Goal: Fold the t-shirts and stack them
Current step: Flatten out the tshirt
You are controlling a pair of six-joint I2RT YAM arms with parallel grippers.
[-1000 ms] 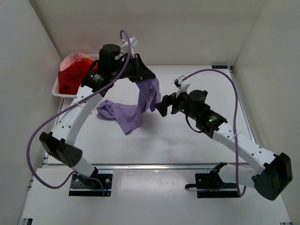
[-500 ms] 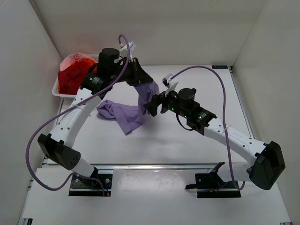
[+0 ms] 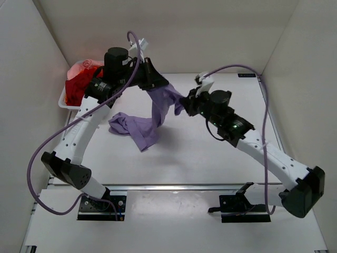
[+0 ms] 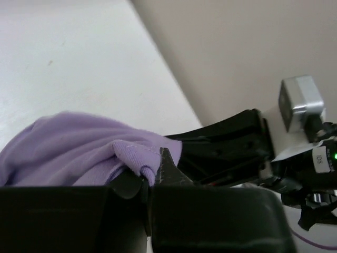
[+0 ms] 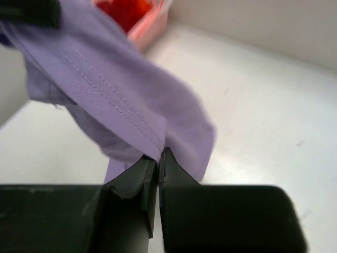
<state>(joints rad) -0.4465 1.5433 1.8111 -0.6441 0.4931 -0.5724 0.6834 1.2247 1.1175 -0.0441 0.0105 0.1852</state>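
**A:** While both arms reach out over the counter, where is the shirt?

**B:** Partly lying down, partly in the air. One end sits bunched on the counter left of centre, near the tray. From that heap the purple cloth rises in a band to the two grippers, which hold it up above the far middle of the counter.

**A:** And the tray itself?

**B:** It's at the far left corner, close to the wall, with red clothes heaped inside. Whether the purple heap touches its rim I cannot tell from above.

**A:** What about the left gripper?

**B:** It is pinching the shirt. Its own camera shows the fingers pressed together on a small fold of purple fabric. The rest of the cloth bulges out to the left of the tips.

**A:** The right gripper?

**B:** That one is clamped on the shirt too. Its fingers meet on a stitched hem, and the fabric fans up and to the left from them, with the tray showing beyond. From above it sits just to the right of the left gripper, with the raised cloth spanning the short gap between them.
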